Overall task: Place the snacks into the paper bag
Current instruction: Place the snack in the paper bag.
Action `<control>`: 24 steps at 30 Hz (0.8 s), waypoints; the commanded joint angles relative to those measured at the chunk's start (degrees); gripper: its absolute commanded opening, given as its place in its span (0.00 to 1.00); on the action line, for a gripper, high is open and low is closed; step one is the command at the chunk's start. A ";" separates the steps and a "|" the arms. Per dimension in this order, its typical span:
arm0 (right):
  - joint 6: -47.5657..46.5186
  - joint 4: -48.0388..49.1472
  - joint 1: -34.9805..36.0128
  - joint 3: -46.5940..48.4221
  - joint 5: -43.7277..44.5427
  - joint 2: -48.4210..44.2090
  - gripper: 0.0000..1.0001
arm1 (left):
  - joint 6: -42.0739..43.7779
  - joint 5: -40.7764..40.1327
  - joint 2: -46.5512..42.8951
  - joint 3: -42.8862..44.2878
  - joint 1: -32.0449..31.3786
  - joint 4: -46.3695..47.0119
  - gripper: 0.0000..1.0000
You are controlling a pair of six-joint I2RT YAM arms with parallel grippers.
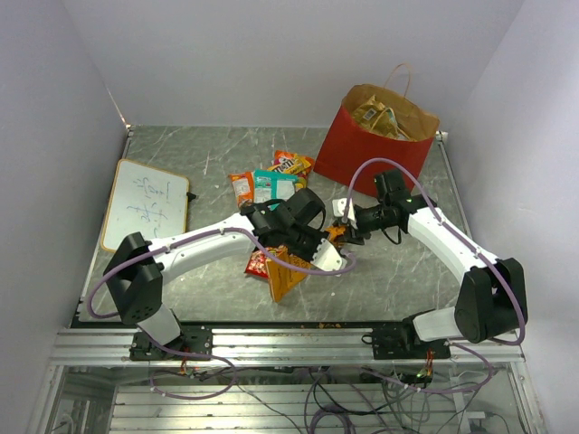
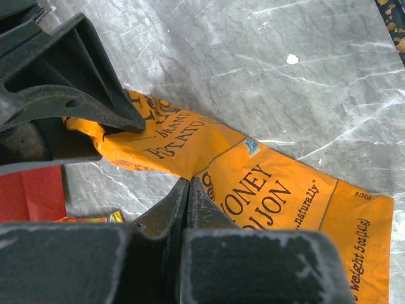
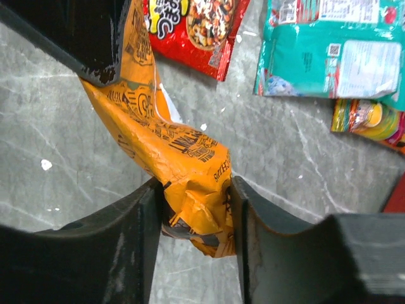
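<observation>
An orange chip bag (image 1: 288, 271) hangs stretched between both arms over the table's middle. My left gripper (image 2: 188, 183) is shut on a fold along the bag's (image 2: 266, 183) edge. My right gripper (image 3: 194, 182) is closing around the bag's (image 3: 171, 145) crumpled end. In the top view the right gripper (image 1: 346, 233) and left gripper (image 1: 318, 256) almost meet. Other snacks lie on the table: a teal pack (image 1: 271, 185), a small orange pack (image 1: 242, 188) and a red pack (image 1: 260, 262). The red paper bag (image 1: 362, 154) stands open at the back right, with packets inside.
A white board (image 1: 145, 203) lies at the left of the table. Another orange packet (image 1: 294, 163) sits behind the teal pack. The right wrist view shows a red pack (image 3: 196, 25), the teal pack (image 3: 335, 50) and a yellow pack (image 3: 367, 120) just beyond the held bag.
</observation>
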 commanded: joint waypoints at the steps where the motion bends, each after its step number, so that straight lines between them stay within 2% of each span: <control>1: -0.99 -5.02 0.13 0.85 3.43 -0.38 0.40 | -0.54 0.82 -2.16 -0.26 -0.45 0.57 0.07; 6: 1.69 -5.63 0.11 1.05 3.09 -1.82 0.23 | -2.10 0.59 -2.47 -0.37 -0.45 1.36 0.13; 12: 7.06 -2.82 -0.32 -0.06 4.46 -4.43 0.03 | -4.54 0.00 -3.33 0.23 -0.23 1.71 0.33; 16: 12.40 -2.49 -1.93 1.40 4.45 -6.80 0.00 | -6.71 -1.23 -5.50 0.49 0.39 1.67 0.44; 19: 15.95 -2.79 -3.43 1.57 5.30 -9.21 0.00 | -8.40 -3.43 -8.11 0.76 1.38 1.49 0.59; 24: 22.05 -3.59 -5.32 4.02 10.09 -13.17 0.00 | -11.30 -1.32 -14.72 0.24 7.23 3.37 0.78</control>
